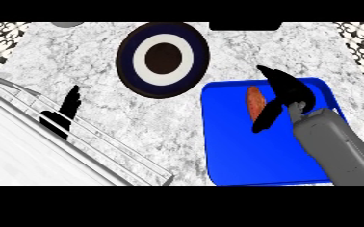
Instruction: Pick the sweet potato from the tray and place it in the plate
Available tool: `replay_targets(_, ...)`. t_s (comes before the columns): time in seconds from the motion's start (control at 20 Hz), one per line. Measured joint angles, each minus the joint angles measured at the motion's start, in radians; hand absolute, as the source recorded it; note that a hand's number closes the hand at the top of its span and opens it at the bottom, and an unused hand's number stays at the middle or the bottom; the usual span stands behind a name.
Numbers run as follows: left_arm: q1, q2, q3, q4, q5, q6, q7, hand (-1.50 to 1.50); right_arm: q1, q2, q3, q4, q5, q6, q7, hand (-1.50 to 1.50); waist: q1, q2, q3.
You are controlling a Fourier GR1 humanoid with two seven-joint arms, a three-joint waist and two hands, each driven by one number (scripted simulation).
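An orange-brown sweet potato [253,102] lies on the blue tray [241,154], near its far edge. My right hand [288,91] is over the tray just right of the sweet potato, fingers spread open, one pointing away and the thumb reaching down along the potato's near end. Nothing is held. The round plate [162,59], dark blue with a white ring and a dark centre, sits to the far left of the tray. My left hand [62,113] rests open at the left, fingers up.
A white slanted structure with rails [64,144] fills the lower left corner. The marble counter [92,53] shows around the plate and tray. A dark object [245,26] and a grey one [68,24] sit at the far edge.
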Motion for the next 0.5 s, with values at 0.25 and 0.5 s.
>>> replay_targets(0.25,-0.004,-0.005,0.0,0.002,-0.009,0.008,0.003,0.0,0.005,0.022,0.007,0.074,0.018,0.0,-0.042,-1.5,0.004,0.002,0.002)
replay_targets(0.5,-0.003,-0.004,0.001,-0.002,-0.009,0.003,0.014,0.0,0.023,0.028,0.003,0.129,0.037,-0.01,-0.086,-1.5,0.004,0.001,0.001)
